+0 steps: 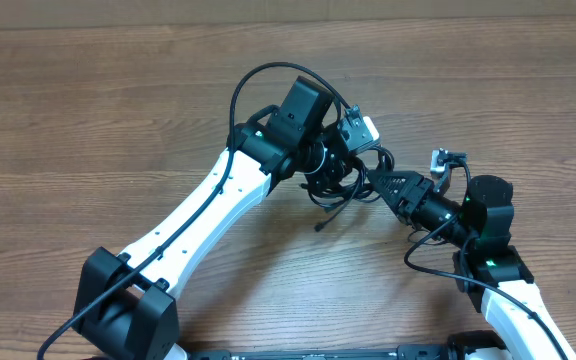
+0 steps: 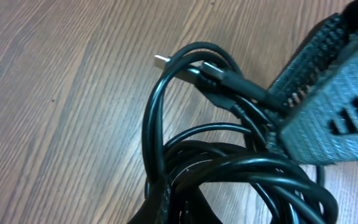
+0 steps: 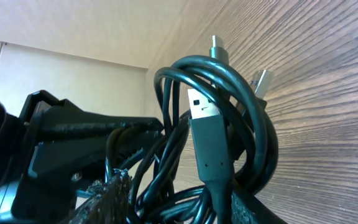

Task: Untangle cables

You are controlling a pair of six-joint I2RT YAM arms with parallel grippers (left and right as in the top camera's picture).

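The cables (image 1: 346, 183) form one knotted black coil at the table's middle, and a loose end (image 1: 324, 222) trails toward the front. My left gripper (image 1: 336, 168) reaches in from the left and is shut on the coil; in the left wrist view its jaws (image 2: 185, 211) clamp several strands (image 2: 229, 163) at the bottom edge. A plug (image 2: 213, 73) crosses a loop there. From the right, my right gripper (image 1: 376, 186) has its tips in the coil. In the right wrist view its fingers (image 3: 107, 199) stand apart around several strands, with a USB plug (image 3: 205, 127) rising between them.
The bare wooden table (image 1: 118, 90) surrounds the coil on all sides. The left arm (image 1: 198, 215) crosses the front left and the right arm (image 1: 488, 240) the front right. The thick arm cable (image 1: 268, 75) loops above the left wrist.
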